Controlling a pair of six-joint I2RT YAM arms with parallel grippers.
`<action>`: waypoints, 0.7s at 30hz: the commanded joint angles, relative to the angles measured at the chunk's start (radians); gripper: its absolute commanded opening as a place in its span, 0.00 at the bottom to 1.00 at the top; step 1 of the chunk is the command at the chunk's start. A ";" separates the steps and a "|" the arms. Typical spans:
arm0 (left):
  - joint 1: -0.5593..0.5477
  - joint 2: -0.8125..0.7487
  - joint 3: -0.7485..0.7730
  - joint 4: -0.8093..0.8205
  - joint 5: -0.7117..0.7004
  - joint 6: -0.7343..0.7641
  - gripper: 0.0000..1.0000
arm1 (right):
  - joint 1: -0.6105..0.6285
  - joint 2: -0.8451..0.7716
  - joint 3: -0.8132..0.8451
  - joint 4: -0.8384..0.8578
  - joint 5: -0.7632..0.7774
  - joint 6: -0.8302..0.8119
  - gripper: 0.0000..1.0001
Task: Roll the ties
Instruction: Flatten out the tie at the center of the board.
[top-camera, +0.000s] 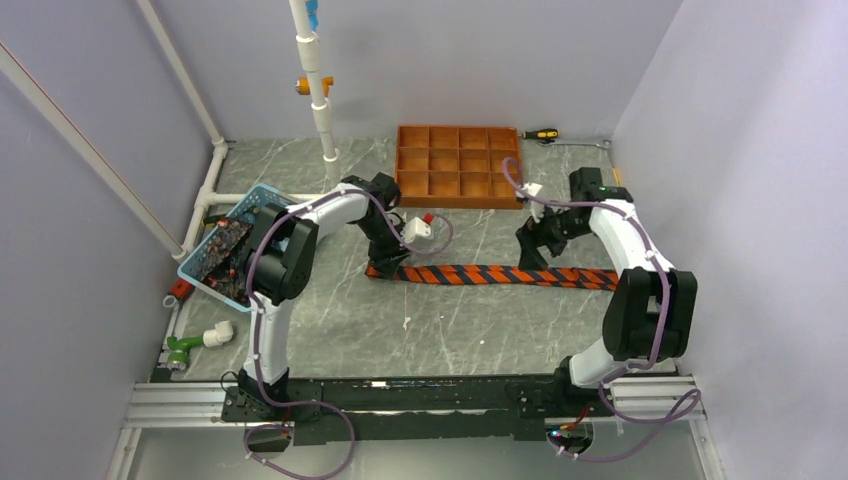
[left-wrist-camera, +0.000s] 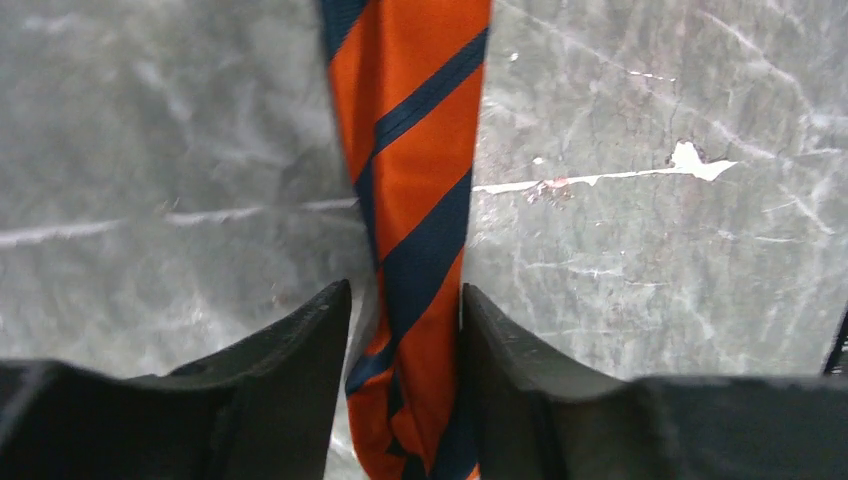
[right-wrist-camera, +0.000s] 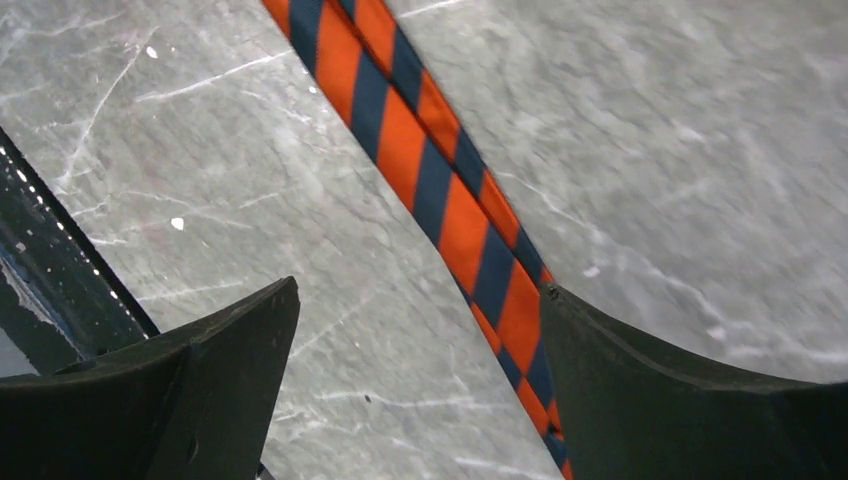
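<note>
The striped tie (top-camera: 500, 275), in diagonal orange and dark bands, lies flat in a line across the middle of the table. My left gripper (top-camera: 385, 262) is at its left end. In the left wrist view the left gripper (left-wrist-camera: 405, 335) is about half open around the bunched, folded end of the tie (left-wrist-camera: 420, 170). My right gripper (top-camera: 535, 250) hovers over the right part of the tie. In the right wrist view the right gripper (right-wrist-camera: 420, 335) is wide open and empty, and the tie (right-wrist-camera: 440, 190) runs past its right finger (right-wrist-camera: 650, 400). More dark patterned ties (top-camera: 222, 252) lie in the basket.
A blue basket (top-camera: 262, 196) stands at the left edge. The orange-brown gridded tray (top-camera: 458, 165) sits at the back, with a screwdriver (top-camera: 540, 134) beside it. White pipes (top-camera: 318, 90) rise at the back left. A green and white fitting (top-camera: 192, 345) lies front left.
</note>
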 joint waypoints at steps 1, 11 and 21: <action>0.057 0.014 0.076 -0.107 0.126 -0.047 0.57 | 0.116 -0.038 -0.083 0.164 0.006 0.065 0.94; 0.238 -0.249 -0.067 0.159 0.318 -0.337 0.84 | 0.417 0.112 -0.035 0.350 0.072 0.133 0.96; 0.433 -0.624 -0.285 0.510 0.156 -0.749 0.99 | 0.551 0.307 0.028 0.378 0.096 0.049 1.00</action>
